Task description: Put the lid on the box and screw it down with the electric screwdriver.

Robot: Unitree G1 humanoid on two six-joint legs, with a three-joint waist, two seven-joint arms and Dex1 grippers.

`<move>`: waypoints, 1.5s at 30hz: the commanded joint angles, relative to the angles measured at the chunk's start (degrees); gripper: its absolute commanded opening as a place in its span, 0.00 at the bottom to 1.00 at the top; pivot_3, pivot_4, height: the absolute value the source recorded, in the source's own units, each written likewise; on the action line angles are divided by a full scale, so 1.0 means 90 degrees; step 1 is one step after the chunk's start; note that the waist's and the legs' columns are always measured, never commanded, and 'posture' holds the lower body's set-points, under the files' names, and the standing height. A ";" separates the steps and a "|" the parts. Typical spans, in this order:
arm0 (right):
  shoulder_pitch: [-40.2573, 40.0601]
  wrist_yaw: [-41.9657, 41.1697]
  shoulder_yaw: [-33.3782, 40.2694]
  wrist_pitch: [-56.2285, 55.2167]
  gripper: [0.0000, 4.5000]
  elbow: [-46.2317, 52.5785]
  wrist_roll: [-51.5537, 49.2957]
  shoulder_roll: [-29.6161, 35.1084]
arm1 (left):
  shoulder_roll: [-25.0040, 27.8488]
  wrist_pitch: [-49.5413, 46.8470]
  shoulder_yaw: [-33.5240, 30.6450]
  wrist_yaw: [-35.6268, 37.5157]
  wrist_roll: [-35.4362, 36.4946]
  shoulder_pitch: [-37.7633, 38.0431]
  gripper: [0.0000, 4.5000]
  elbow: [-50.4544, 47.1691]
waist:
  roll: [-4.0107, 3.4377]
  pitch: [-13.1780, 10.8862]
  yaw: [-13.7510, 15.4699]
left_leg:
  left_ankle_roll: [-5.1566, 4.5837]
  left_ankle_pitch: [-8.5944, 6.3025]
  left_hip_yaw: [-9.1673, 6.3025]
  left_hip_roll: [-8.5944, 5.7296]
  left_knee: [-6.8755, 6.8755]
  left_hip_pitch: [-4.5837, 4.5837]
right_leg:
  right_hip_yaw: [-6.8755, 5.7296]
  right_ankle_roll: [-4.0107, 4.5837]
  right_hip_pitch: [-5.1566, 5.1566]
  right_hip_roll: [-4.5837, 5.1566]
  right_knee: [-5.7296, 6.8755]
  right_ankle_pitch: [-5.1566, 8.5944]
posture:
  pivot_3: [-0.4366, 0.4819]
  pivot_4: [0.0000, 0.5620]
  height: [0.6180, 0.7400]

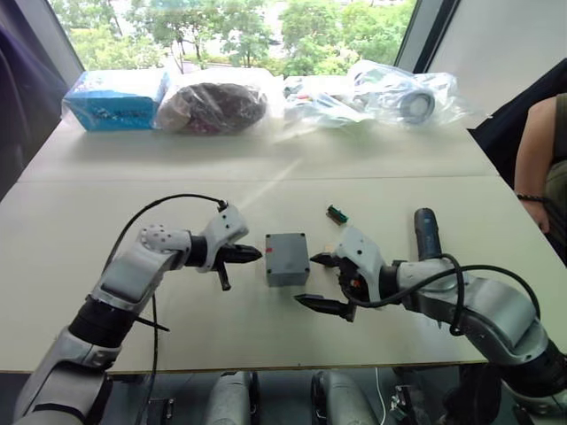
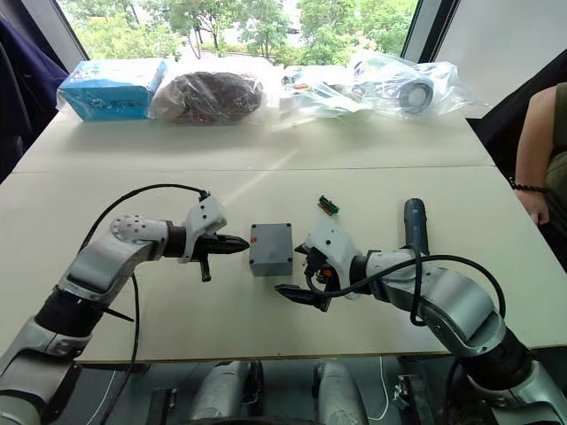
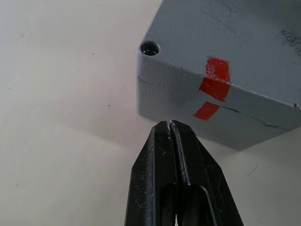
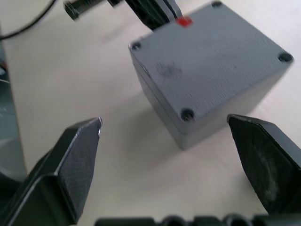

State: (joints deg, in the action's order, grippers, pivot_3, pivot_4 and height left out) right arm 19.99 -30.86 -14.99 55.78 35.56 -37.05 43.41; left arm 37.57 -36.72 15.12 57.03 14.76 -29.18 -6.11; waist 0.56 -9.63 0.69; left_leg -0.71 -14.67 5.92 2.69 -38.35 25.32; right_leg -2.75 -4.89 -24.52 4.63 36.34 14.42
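Note:
The grey box [image 1: 288, 271] stands in the middle of the table. The lid [image 1: 285, 243] lies on top of it, its corner holes [image 4: 187, 114] showing. Red tape [image 3: 212, 87] crosses the seam on the wall that faces my left gripper. My left gripper [image 1: 252, 255] is shut and empty, its tip just short of that wall. On the box's other side my right gripper [image 1: 306, 280] stands open, slightly nearer the table's front edge, not touching the box. The electric screwdriver [image 1: 427, 233] lies on the table beyond my right wrist.
A small green block [image 1: 337, 213] lies behind the box. Along the far edge of the table sit a blue carton [image 1: 115, 99] and several plastic bags [image 1: 372, 96]. A person's arm [image 1: 536, 150] shows at the right edge.

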 commanded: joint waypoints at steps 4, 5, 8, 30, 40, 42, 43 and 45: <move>-0.0113 -0.0033 0.0037 0.0041 0.98 0.0048 -0.0003 -0.0479 | -0.0261 0.0252 0.0086 0.0039 -0.0139 -0.0289 0.00 0.0071 | 0.0001 0.0000 0.0008 | 0.0000 0.0000 0.0000 0.0000 -0.0001 0.0000 | -0.0002 0.0000 0.0001 0.0000 0.0001 0.0000 | 0.48 0.27 1.00; -0.0112 -0.0015 0.0106 0.0135 0.98 0.0072 -0.0127 -0.0611 | -0.0321 0.0301 0.0105 0.0041 -0.0178 -0.0334 0.00 0.0149 | 0.0001 0.0001 0.0005 | 0.0000 0.0000 0.0000 -0.0001 -0.0002 0.0001 | -0.0002 0.0000 0.0001 0.0000 0.0001 0.0000 | 0.48 0.27 1.00; -0.0086 0.0101 0.0314 0.0567 0.98 0.0156 -0.0455 -0.0898 | -0.0591 0.0549 0.0138 -0.0005 -0.0313 -0.0541 0.00 0.0577 | 0.0001 0.0001 0.0015 | 0.0000 0.0000 0.0000 -0.0001 -0.0004 0.0000 | -0.0004 -0.0001 0.0002 0.0000 0.0004 0.0000 | 0.48 0.27 1.00; 0.0517 -0.0907 -0.0199 -0.0686 0.98 -0.0679 0.0980 0.0026 | 0.1075 -0.0147 -0.0305 0.1051 0.0374 0.0959 0.00 -0.1191 | 0.0003 0.0001 0.0015 | -0.0017 -0.0012 -0.0009 0.0012 -0.0077 0.0005 | -0.0006 0.0004 0.0000 0.0013 0.0073 0.0004 | 0.48 0.27 1.00; 0.0479 -0.1263 -0.0435 -0.0865 0.98 -0.0677 0.1269 -0.0217 | -0.0040 0.0112 -0.0039 0.0012 -0.0154 0.0303 0.00 -0.0402 | 0.0006 0.0002 0.0007 | -0.0018 -0.0012 -0.0010 0.0002 -0.0088 0.0004 | -0.0007 0.0002 0.0005 0.0006 0.0082 0.0003 | 0.48 0.27 1.00; 0.0417 -0.1247 -0.0380 -0.0767 0.98 -0.0564 0.1233 -0.0228 | -0.0138 0.0172 -0.0064 -0.0008 -0.0179 0.0181 0.00 -0.0237 | 0.0006 0.0001 0.0005 | -0.0017 -0.0012 -0.0008 0.0002 -0.0088 0.0005 | -0.0009 0.0002 0.0004 0.0004 0.0082 0.0003 | 0.48 0.27 1.00; 0.0392 -0.1236 -0.0350 -0.0719 0.98 -0.0529 0.1213 -0.0238 | -0.0168 0.0210 -0.0070 -0.0009 -0.0191 0.0143 0.00 -0.0179 | 0.0006 0.0001 0.0004 | -0.0017 -0.0012 -0.0007 0.0002 -0.0088 0.0005 | -0.0009 0.0002 0.0004 0.0005 0.0082 0.0003 | 0.48 0.27 1.00; 0.0352 -0.1218 -0.0308 -0.0651 0.98 -0.0482 0.1200 -0.0259 | -0.0205 0.0247 -0.0068 -0.0009 -0.0212 0.0097 0.00 -0.0105 | 0.0006 0.0001 0.0002 | -0.0017 -0.0012 -0.0008 0.0002 -0.0088 0.0005 | -0.0009 0.0002 0.0004 0.0005 0.0081 0.0003 | 0.48 0.27 1.00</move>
State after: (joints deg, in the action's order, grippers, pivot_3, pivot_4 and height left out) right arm 22.96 -41.51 -19.16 49.91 28.33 -25.34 41.62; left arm 36.15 -36.17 14.97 57.04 12.93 -27.34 -6.45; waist 0.61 -9.62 0.71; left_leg -0.87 -14.77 5.84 2.72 -39.15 25.36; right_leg -2.83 -4.87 -24.49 4.68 37.07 14.45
